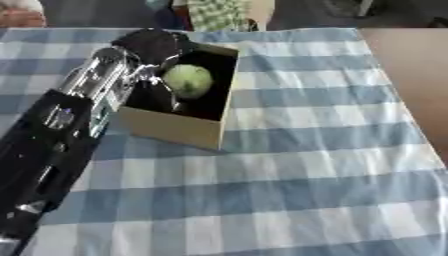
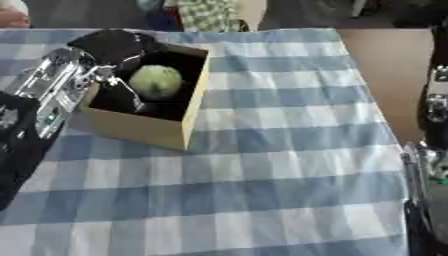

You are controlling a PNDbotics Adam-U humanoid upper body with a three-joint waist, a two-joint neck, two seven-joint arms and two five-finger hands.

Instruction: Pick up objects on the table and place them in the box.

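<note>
A tan cardboard box (image 1: 179, 129) with a dark inside stands on the blue-and-white checked cloth at the upper left. A round pale green fruit (image 1: 188, 80) shows inside the box opening. My left arm comes in from the lower left, and my left hand (image 1: 154, 46) hangs over the box's left rim, reaching down into it right beside the fruit. Whether it touches the fruit is hidden by the dark interior. Black and silver parts of my right hand or arm (image 2: 431, 150) show only at the right edge of the right eye view.
The checked cloth (image 1: 289, 165) covers the table in front and to the right of the box. Bare brown tabletop (image 1: 411, 75) lies beyond the cloth's right edge. People and a green checked garment (image 1: 214, 14) stand at the far edge.
</note>
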